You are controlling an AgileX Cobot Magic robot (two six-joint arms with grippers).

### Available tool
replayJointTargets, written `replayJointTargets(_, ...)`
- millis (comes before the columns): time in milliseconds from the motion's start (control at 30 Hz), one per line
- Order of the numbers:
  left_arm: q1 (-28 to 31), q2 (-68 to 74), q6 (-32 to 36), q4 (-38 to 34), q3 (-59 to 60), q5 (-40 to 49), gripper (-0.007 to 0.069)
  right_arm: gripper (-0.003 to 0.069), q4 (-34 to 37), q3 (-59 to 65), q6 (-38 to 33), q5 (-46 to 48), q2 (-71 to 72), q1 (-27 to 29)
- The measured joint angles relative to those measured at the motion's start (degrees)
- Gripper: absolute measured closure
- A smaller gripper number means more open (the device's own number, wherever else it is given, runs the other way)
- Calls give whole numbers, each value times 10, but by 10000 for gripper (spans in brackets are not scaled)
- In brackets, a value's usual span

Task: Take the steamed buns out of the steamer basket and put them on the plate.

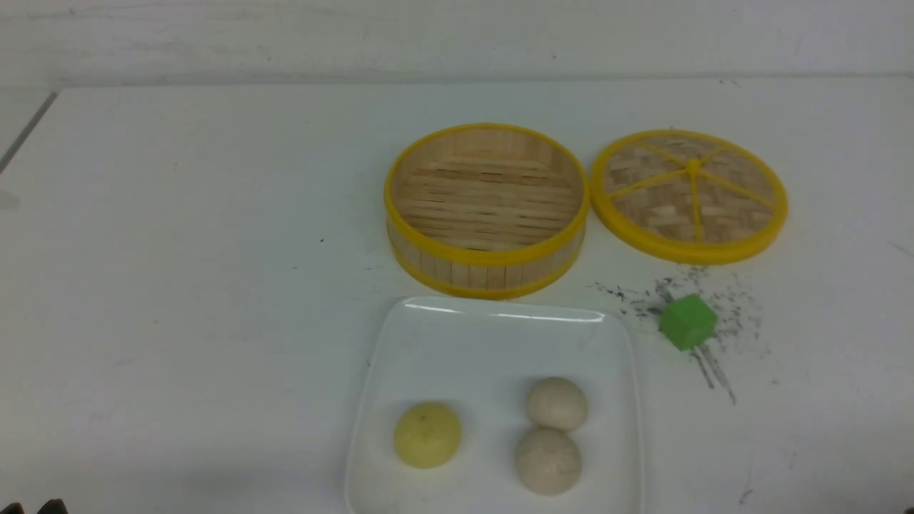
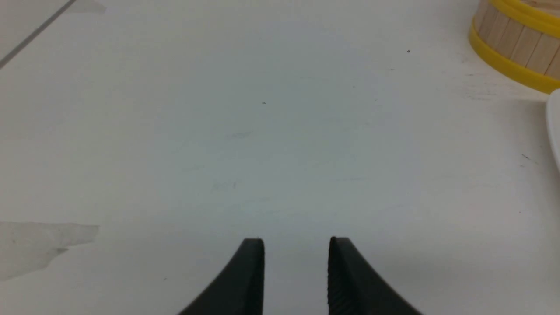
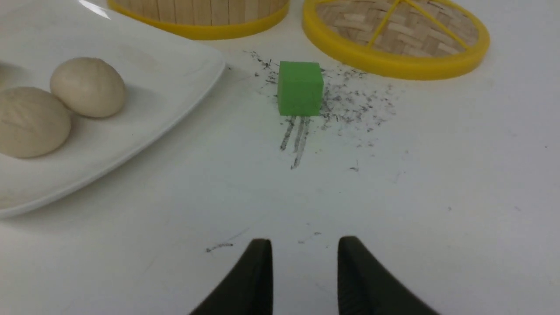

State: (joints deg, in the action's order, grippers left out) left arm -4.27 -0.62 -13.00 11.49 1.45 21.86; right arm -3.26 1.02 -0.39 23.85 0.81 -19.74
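Note:
The steamer basket (image 1: 485,258) stands with nothing inside, just behind the white square plate (image 1: 493,343). On the plate lie the pale yellow steamed bun (image 1: 427,434) and the off-white steamed bun (image 1: 557,403), which touches a larger speckled bun (image 1: 548,460). My left gripper (image 2: 296,243) is open over bare table, left of the basket (image 2: 520,43) and the plate's edge (image 2: 554,127). My right gripper (image 3: 305,243) is open with nothing between its fingers, low over the table right of the plate (image 3: 166,100). The off-white bun (image 3: 87,86) shows in the right wrist view.
The woven basket lid (image 1: 689,194) lies flat right of the basket. A green cube (image 1: 687,322) sits among dark scuff marks right of the plate and ahead of my right gripper, cube (image 3: 300,87). The table's left edge runs at the far left.

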Motion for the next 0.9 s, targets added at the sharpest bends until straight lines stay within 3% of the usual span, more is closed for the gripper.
replayJointTargets(233,0,0,0,0,0,0,384,420,-47,-1,42,6,0,7)
replayJointTargets(567,0,0,0,0,0,0,384,419,-56,-1,101,2,0,129)
replayJointTargets(900,0,0,0,0,0,0,384,419,4,-1,115,-4,0,225)
